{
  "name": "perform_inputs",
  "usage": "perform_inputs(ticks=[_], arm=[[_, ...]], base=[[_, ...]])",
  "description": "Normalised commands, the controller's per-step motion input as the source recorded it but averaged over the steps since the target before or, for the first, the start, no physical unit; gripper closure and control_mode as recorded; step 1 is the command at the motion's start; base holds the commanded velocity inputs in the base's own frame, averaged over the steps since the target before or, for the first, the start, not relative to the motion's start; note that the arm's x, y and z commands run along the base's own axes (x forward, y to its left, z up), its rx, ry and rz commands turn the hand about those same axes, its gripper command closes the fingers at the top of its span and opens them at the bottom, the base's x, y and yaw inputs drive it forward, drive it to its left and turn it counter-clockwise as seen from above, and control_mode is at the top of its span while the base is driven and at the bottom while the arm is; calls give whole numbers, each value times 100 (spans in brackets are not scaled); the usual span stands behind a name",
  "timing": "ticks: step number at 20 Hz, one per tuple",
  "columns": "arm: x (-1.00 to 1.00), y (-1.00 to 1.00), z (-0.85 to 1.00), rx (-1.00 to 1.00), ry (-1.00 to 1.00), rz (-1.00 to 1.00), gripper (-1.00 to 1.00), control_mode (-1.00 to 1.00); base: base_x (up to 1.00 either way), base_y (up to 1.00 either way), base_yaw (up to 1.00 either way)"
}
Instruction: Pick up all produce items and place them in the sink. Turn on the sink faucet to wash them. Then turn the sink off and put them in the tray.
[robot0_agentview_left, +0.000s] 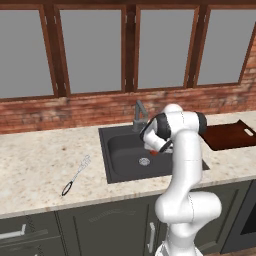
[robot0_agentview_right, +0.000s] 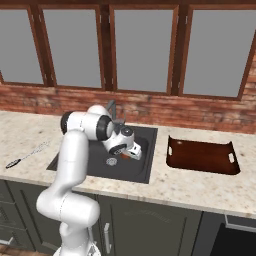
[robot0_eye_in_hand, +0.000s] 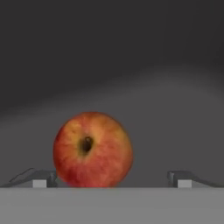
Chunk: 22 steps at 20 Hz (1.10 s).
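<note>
Down in the black sink (robot0_agentview_right: 145, 172) the gripper (robot0_eye_in_hand: 111, 178) hangs with its jaws spread wide, gripping nothing. The red-orange apple (robot0_eye_in_hand: 92, 149) sits on the basin floor between the fingertips (robot0_eye_in_hand: 38, 179), closer to one of them, stem dimple facing the hand camera. The reddish-brown tray (robot0_agentview_right: 200, 156) lies on the counter beside the basin.

The white arm rises from its base, bends at the elbow and folds forward and down, so that the wrist points steeply downward. The gripper (robot0_eye_in_hand: 111, 179) hangs low at the end of it, jaws spread wide apart, the two dark fingertips (robot0_eye_in_hand: 39, 178) standing well clear of each other with nothing clamped between them.
</note>
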Motion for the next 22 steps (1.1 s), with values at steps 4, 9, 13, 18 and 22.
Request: perform_inputs(ticks=[4, 9, 13, 18, 22], arm=[[31, 6, -28, 0, 9, 0, -100, -100], [33, 11, -28, 0, 8, 0, -100, -100], [16, 9, -33, 0, 8, 0, 100, -100], [-6, -2, -17, 0, 4, -1, 100, -100], [-44, -22, 51, 0, -6, -8, 100, -100]], base=[[0, 0, 0], [0, 0, 0], [0, 0, 0], [0, 0, 0], [0, 0, 0]])
